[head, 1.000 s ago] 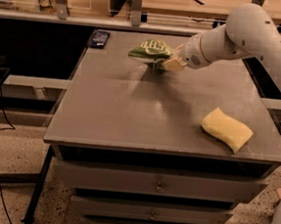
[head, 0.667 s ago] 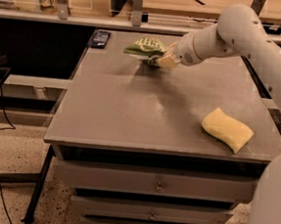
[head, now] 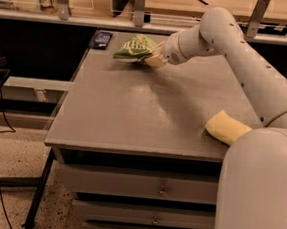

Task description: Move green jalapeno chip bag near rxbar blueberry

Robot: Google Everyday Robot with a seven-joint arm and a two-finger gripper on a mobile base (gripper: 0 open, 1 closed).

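The green jalapeno chip bag (head: 133,47), crinkly green with white lettering, is held a little above the far left part of the grey table (head: 133,115). My gripper (head: 153,56) is shut on the bag's right end, with the white arm reaching in from the right. The rxbar blueberry (head: 101,38), a small flat dark packet with bluish patches, lies at the table's far left corner, just left of the bag.
A yellow wavy sponge (head: 227,127) lies near the table's right edge, partly hidden by my arm. A shelf rail with metal posts (head: 138,5) runs behind the table. Drawers (head: 162,188) sit below the tabletop. Cables lie on the floor at the left.
My gripper has carried the chip bag further left and toward the far edge, closer to the rxbar. The sponge and the rxbar have not moved.
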